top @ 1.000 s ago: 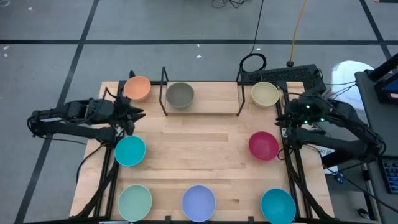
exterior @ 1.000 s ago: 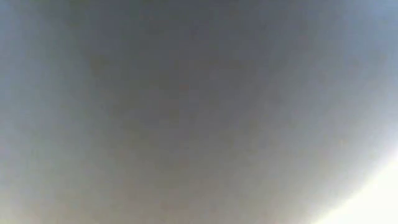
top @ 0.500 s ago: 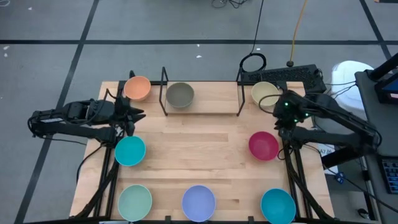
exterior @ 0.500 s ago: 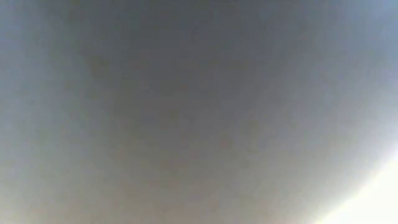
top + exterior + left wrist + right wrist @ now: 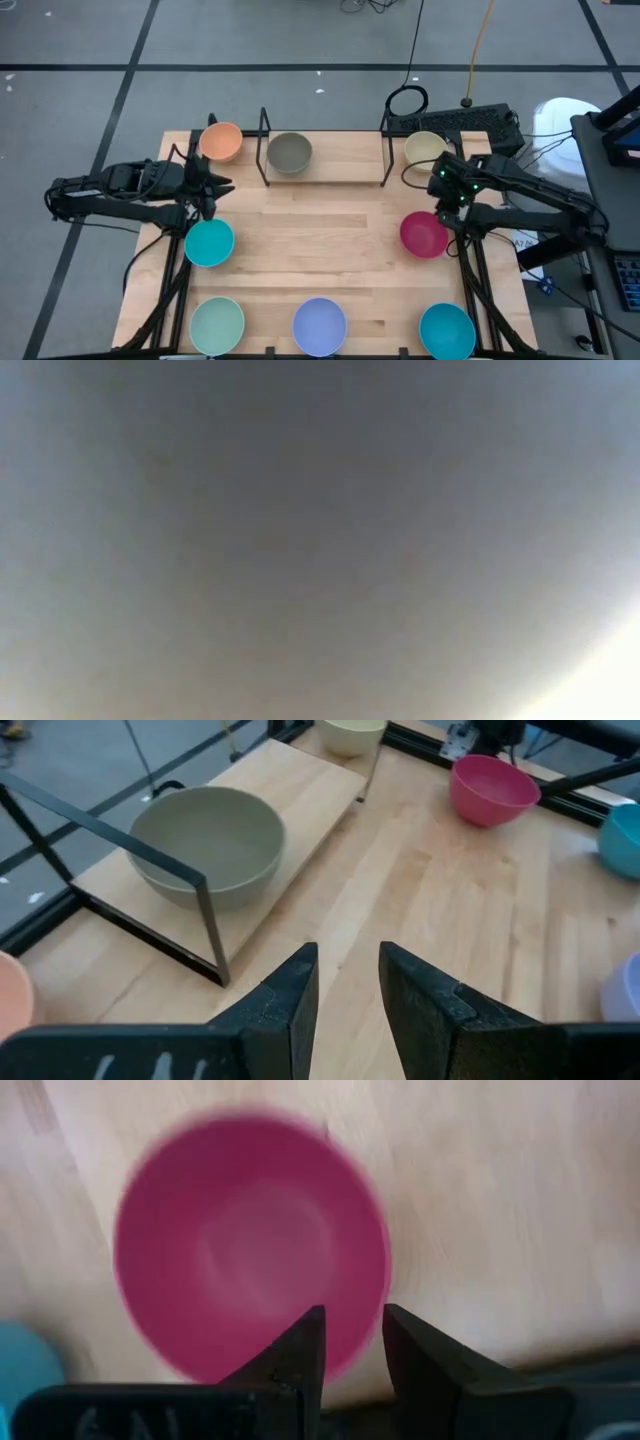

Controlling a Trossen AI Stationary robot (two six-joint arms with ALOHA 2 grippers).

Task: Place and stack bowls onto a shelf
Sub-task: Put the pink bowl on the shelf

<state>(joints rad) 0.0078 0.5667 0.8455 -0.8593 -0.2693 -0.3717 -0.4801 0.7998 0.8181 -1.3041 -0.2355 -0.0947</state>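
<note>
We held our right gripper (image 5: 352, 1342) slightly apart over the magenta bowl (image 5: 250, 1245), holding nothing. It looked light, stiff and smooth; we judged its rim the best hold.

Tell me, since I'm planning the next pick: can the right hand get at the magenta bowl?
Probably yes: the right hand hangs open above the magenta bowl, with nothing between them.

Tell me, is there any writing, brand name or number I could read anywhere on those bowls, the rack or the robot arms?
None can be read in full; only part of some lettering shows on the right gripper.
The bowls, such as the magenta bowl and the olive-grey bowl, are plain.
The shelf carries no label.
The low view shows only a grey blur.
</note>
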